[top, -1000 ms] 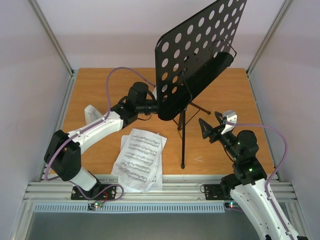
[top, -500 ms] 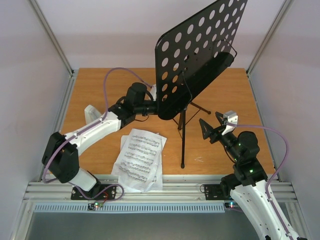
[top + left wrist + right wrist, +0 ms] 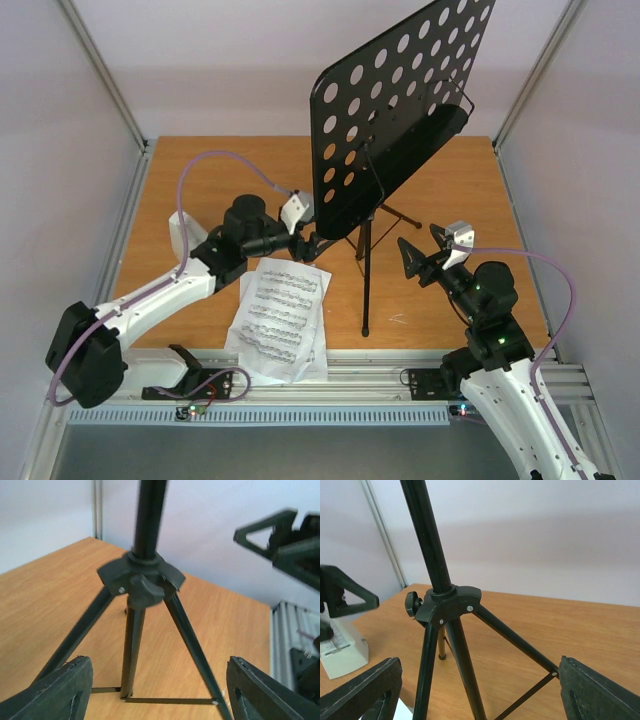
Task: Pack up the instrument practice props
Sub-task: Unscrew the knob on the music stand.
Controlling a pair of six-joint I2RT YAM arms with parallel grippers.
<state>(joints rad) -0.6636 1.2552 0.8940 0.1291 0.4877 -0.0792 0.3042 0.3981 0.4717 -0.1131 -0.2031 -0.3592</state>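
The black tripod music stand (image 3: 365,270) stands mid-table, its perforated desk (image 3: 400,90) tilted high above. White sheet-music pages (image 3: 278,318) lie near the front edge, left of the stand. The white metronome (image 3: 181,228) sits at the left, partly behind my left arm, and also shows in the right wrist view (image 3: 341,652). My left gripper (image 3: 311,244) is open just left of the pole, below the desk's lower edge, facing the tripod hub (image 3: 142,577) with nothing between its fingers (image 3: 60,690). My right gripper (image 3: 423,250) is open to the right of the stand, facing the hub (image 3: 447,605).
Grey walls and metal frame posts (image 3: 100,70) enclose the wooden table (image 3: 200,170). The tripod's legs and thin braces (image 3: 170,700) spread low across the middle. The left arm's purple cable (image 3: 215,160) loops over the back left.
My left gripper has opened and drawn back from the desk's lower edge toward the sheet music. Its arm has swung left. The right arm has not moved.
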